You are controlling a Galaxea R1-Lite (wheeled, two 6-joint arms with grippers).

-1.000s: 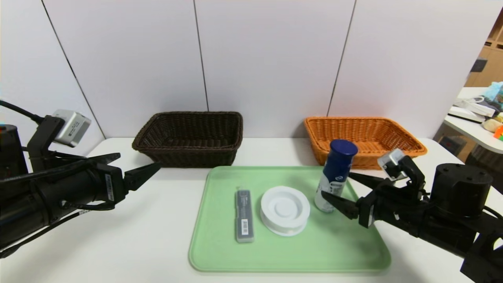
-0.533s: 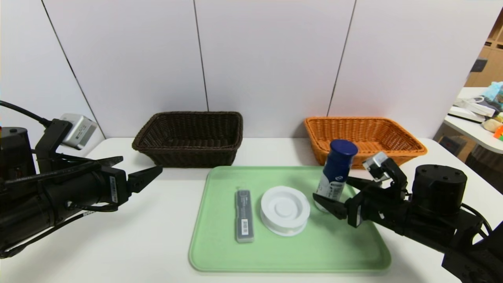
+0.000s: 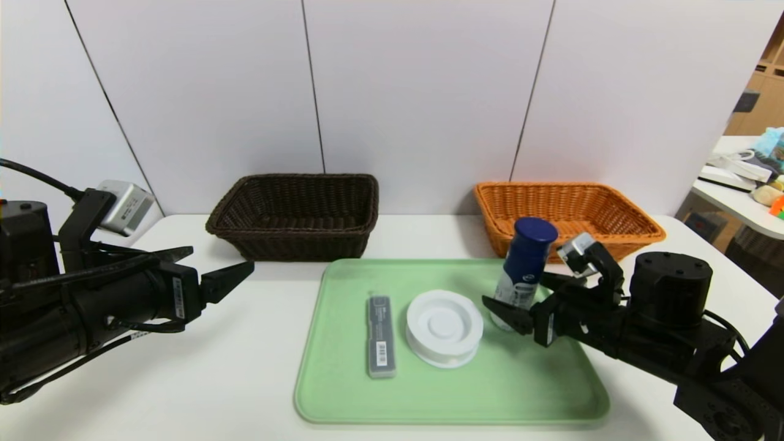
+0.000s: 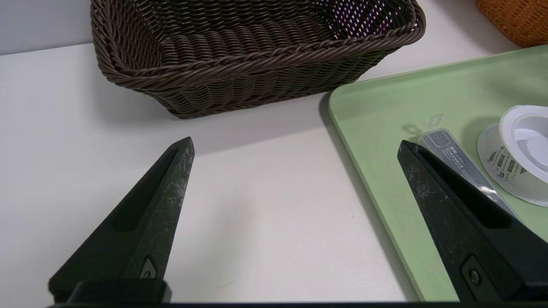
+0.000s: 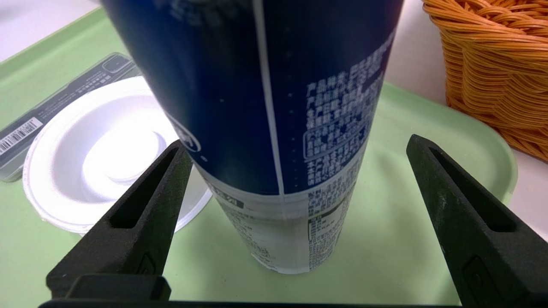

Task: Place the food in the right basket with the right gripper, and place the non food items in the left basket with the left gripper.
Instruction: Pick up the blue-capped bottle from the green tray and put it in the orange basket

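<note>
The right tool [image 3: 520, 293] stands wide around the upright bottle [image 3: 522, 269] on the tray [image 3: 551, 392], ready to close; the left tool [image 3: 211, 266], also wide, waits left over the table [image 3: 245, 367].

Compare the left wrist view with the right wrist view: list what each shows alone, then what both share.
Left wrist view only: the dark brown basket on the white table, and the open left end effector over that table.
Right wrist view only: the blue-and-white bottle standing between the open right end effector's fingers.
Both: the green tray, grey case, round white container and orange basket.
</note>
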